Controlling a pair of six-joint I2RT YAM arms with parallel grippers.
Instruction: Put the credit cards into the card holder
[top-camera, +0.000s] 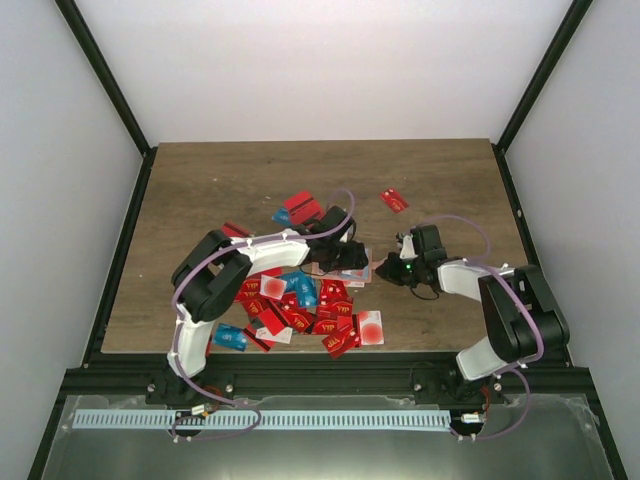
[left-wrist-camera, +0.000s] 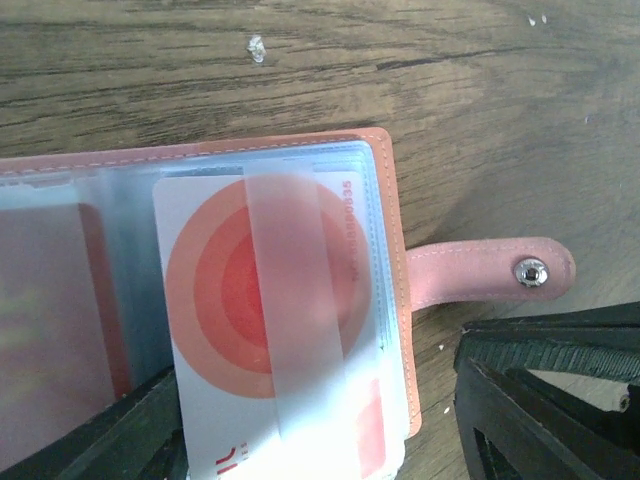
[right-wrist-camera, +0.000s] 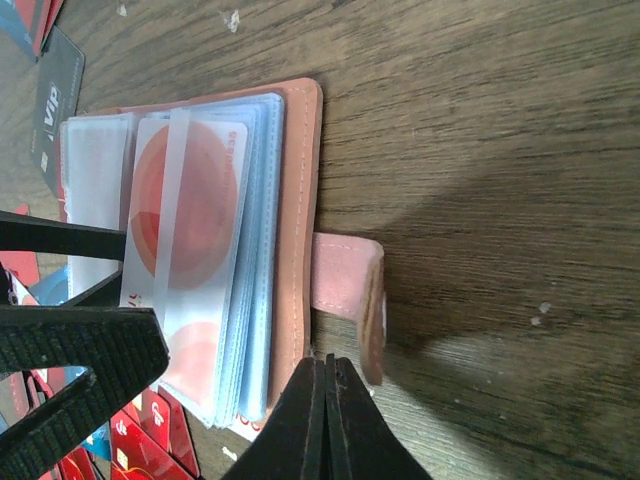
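The card holder (left-wrist-camera: 395, 230) is a pinkish-tan leather booklet lying open on the table, with clear plastic sleeves and a snap tab (left-wrist-camera: 490, 275). A white card with a red circle (left-wrist-camera: 210, 290) sits on the top sleeve under a translucent strip. My left gripper (left-wrist-camera: 320, 400) is open, its fingers either side of the card's near end. My right gripper (right-wrist-camera: 325, 370) is shut and empty, its tips at the holder's cover edge (right-wrist-camera: 300, 200) beside the tab (right-wrist-camera: 345, 275). In the top view the left (top-camera: 348, 258) gripper is over the holder (top-camera: 362, 274), the right one beside it.
A pile of mostly red credit cards (top-camera: 300, 305) lies under the left arm, with a blue one (top-camera: 230, 337) and a white red-dot one (top-camera: 370, 328) near the front edge. More red cards (top-camera: 300, 210) lie behind, one apart (top-camera: 394, 200). A dark grey card (right-wrist-camera: 58, 100) lies by the holder.
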